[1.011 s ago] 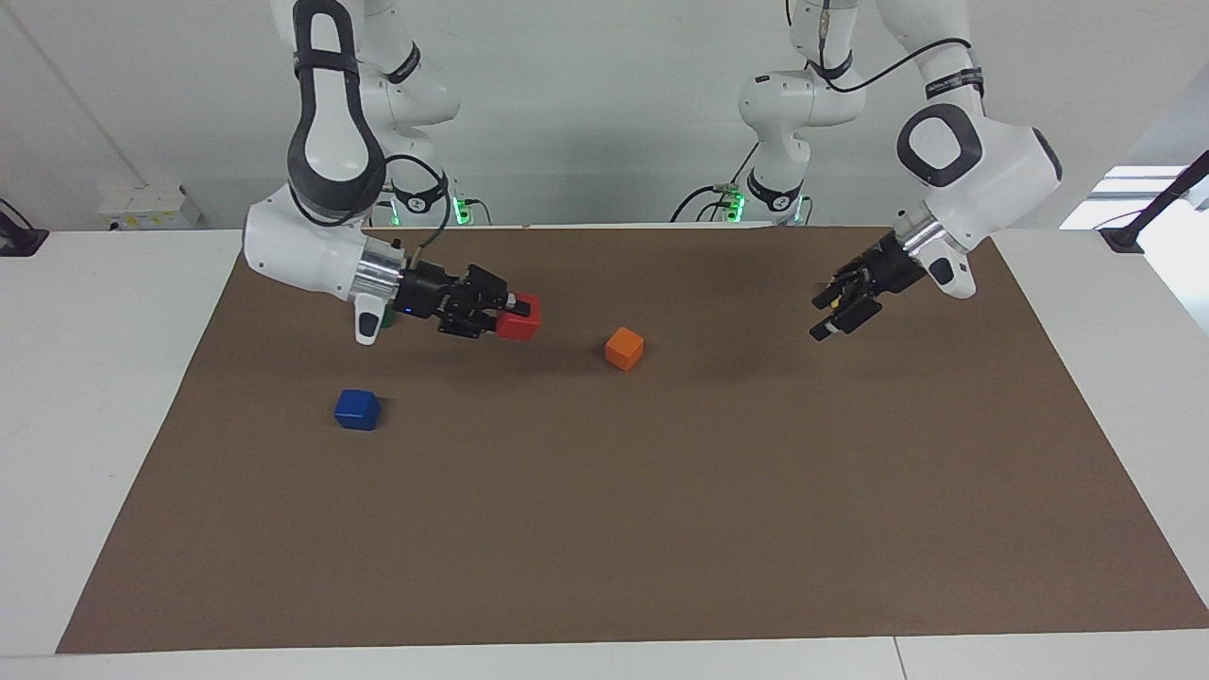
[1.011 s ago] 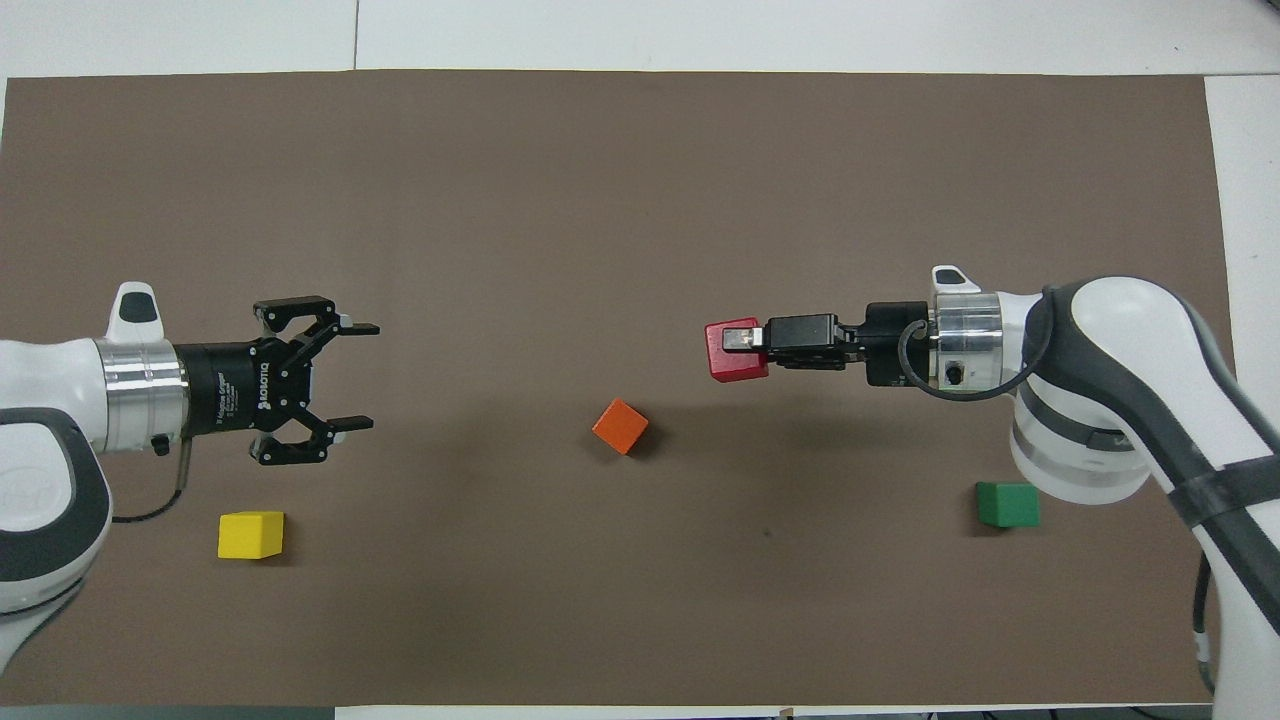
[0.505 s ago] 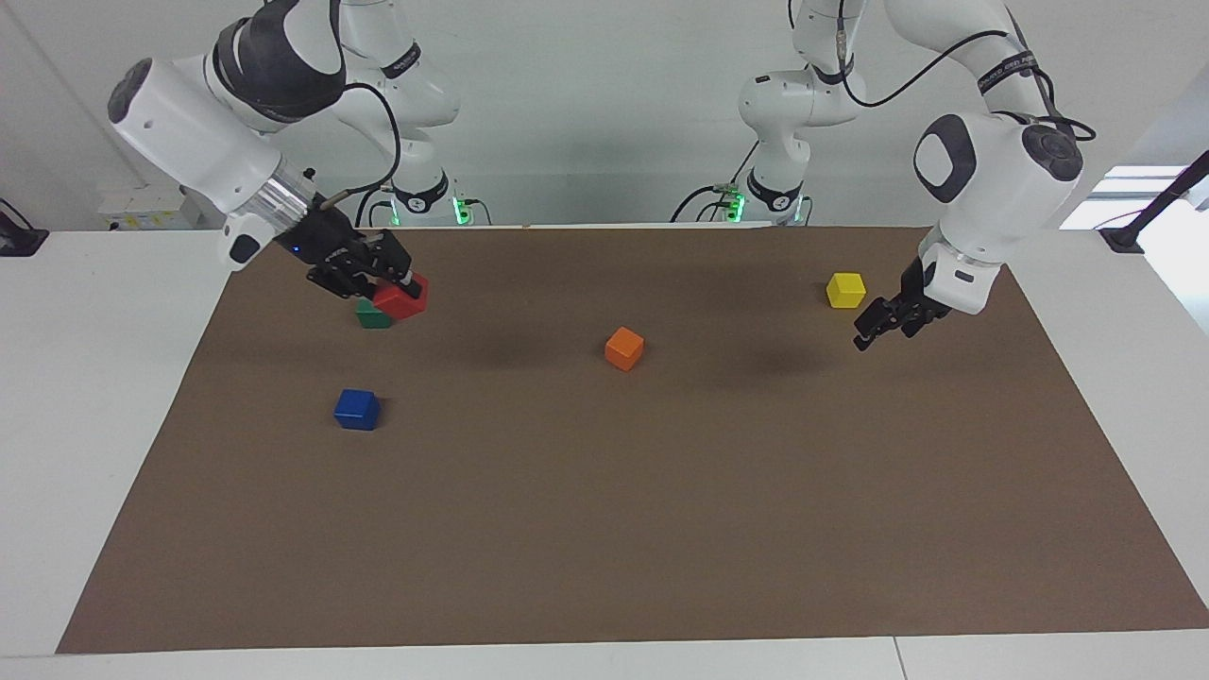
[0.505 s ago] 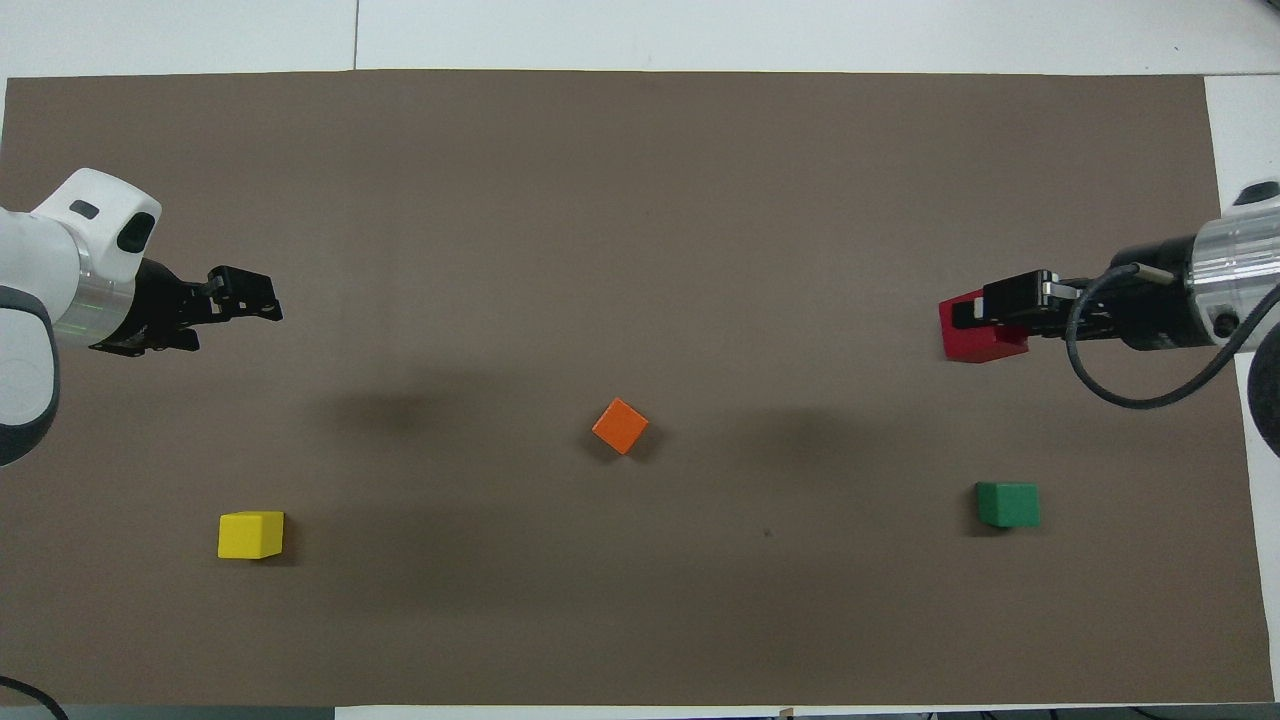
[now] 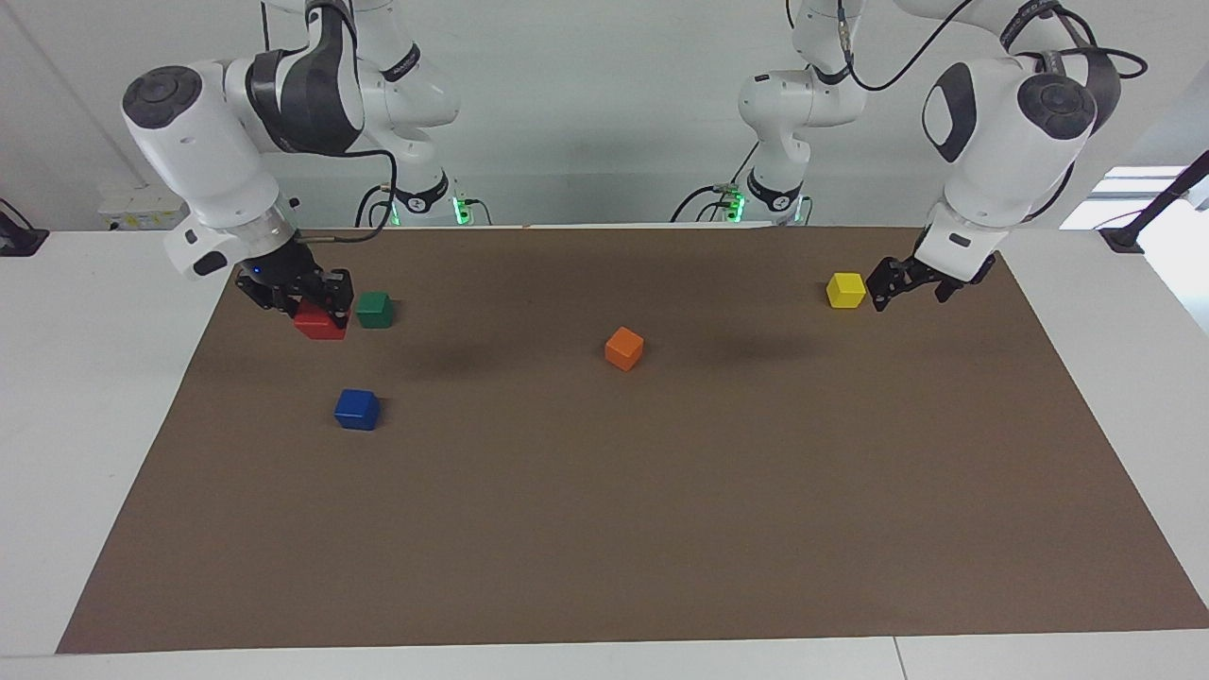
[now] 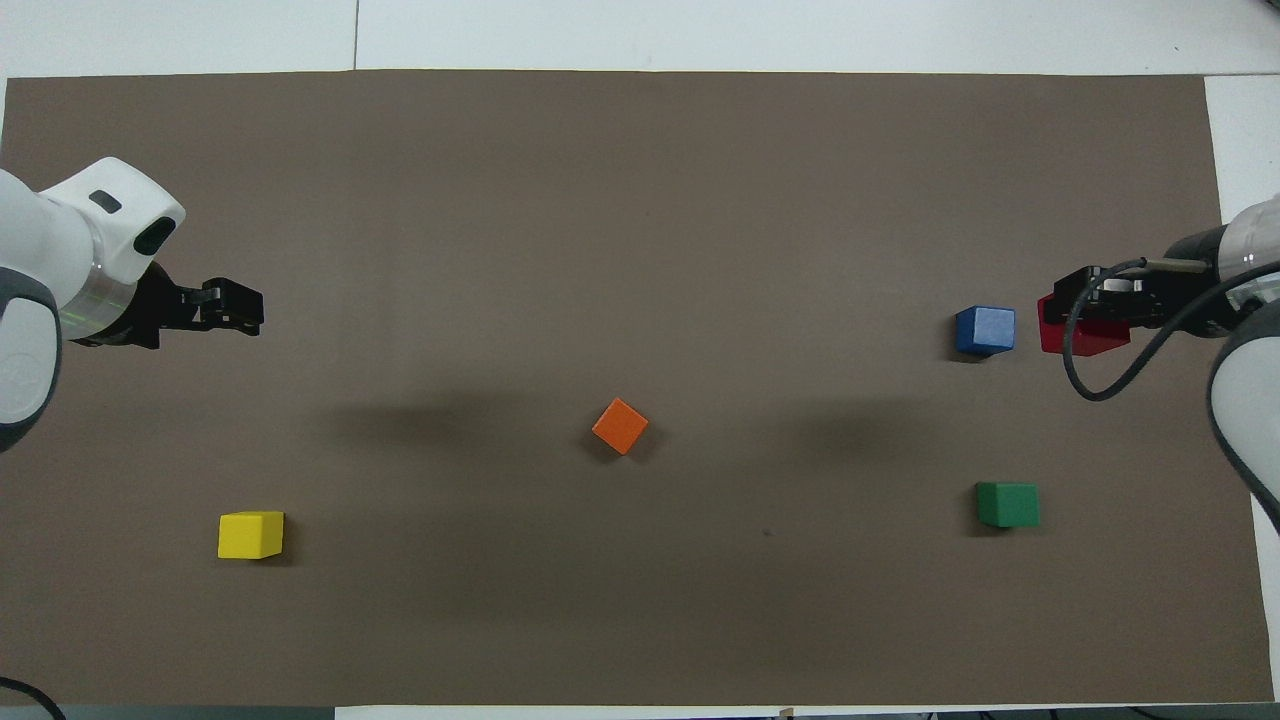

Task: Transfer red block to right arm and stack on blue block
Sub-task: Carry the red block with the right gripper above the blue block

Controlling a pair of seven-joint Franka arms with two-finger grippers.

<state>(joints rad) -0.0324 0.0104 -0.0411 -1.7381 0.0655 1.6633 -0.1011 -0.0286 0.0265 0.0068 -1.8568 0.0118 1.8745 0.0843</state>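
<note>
The red block (image 5: 319,324) is gripped in my right gripper (image 5: 316,307), which is shut on it and holds it above the mat at the right arm's end, close to the green block. In the overhead view the red block (image 6: 1075,336) and my right gripper (image 6: 1085,300) show beside the blue block (image 6: 985,330). The blue block (image 5: 356,409) sits alone on the mat, not touched by anything. My left gripper (image 5: 907,291) is open and empty, up beside the yellow block at the left arm's end; it also shows in the overhead view (image 6: 245,308).
A green block (image 5: 374,309) lies nearer to the robots than the blue block. An orange block (image 5: 624,348) lies mid-mat. A yellow block (image 5: 845,289) lies at the left arm's end. The brown mat (image 5: 661,529) covers the white table.
My right gripper has carried the red block from mid-table back to the right arm's end and turned to point downward. My left gripper has pulled back toward the left arm's end.
</note>
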